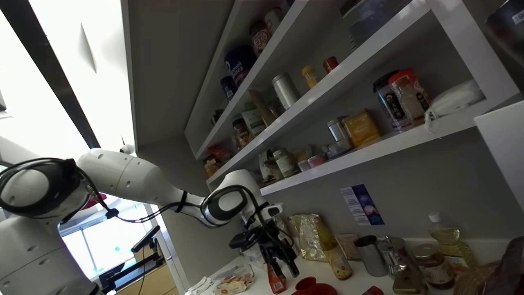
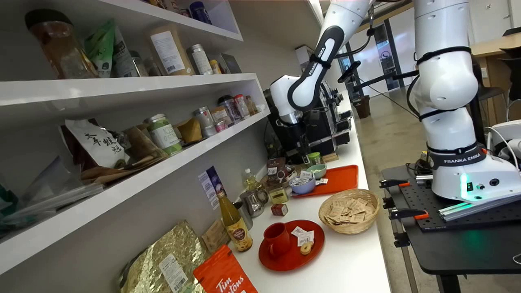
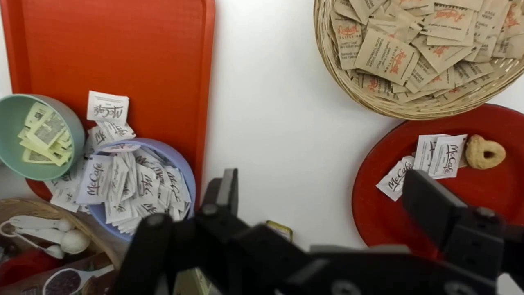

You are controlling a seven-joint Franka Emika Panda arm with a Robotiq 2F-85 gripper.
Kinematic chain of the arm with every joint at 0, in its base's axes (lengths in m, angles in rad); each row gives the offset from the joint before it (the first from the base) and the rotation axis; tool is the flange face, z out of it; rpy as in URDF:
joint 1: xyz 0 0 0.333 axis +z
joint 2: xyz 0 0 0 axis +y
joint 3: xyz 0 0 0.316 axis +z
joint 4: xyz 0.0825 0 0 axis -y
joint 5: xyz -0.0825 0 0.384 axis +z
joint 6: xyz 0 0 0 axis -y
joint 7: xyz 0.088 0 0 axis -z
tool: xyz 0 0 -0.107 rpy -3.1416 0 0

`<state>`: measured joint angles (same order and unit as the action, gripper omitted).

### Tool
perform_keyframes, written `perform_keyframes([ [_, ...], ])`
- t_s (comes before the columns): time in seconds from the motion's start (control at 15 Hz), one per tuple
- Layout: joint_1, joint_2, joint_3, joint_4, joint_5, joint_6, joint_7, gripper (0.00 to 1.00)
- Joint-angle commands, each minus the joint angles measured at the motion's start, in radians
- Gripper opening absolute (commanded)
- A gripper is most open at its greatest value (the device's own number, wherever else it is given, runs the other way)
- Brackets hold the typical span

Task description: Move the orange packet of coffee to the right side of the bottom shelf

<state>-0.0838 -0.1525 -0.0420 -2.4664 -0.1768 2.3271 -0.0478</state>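
Note:
The orange packet of coffee (image 2: 225,272) stands on the counter at the bottom of an exterior view, leaning near a gold foil bag, its lower part cut off by the frame. It also shows in an exterior view (image 1: 275,282), partly behind the fingers; it is out of the wrist view. The bottom shelf (image 1: 376,155) is a long white board above the counter; it also shows in an exterior view (image 2: 171,167). My gripper (image 1: 288,273) is open and empty, pointing down above the counter. In the wrist view its fingers (image 3: 323,184) are spread over white counter and a red plate's edge.
The counter holds a red plate with a mug (image 2: 291,260), a basket of packets (image 2: 349,211), an orange tray (image 2: 340,181), a bottle (image 2: 236,224) and a gold foil bag (image 2: 167,260). The shelf bears jars, a yellow-orange box (image 1: 361,128) and a white bag (image 1: 456,98).

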Motion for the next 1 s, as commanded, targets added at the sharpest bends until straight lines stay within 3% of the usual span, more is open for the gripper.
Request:
perform_keyframes([
  [0.0,0.044,0.156,0.027,0.087,-0.004,0.080,-0.027,1.00],
  [0.27,0.099,0.278,0.076,0.181,0.032,0.142,-0.089,1.00],
  [0.47,0.122,0.350,0.125,0.255,0.108,0.164,-0.206,1.00],
  [0.93,0.081,0.484,0.277,0.371,0.365,0.226,-0.578,1.00],
])
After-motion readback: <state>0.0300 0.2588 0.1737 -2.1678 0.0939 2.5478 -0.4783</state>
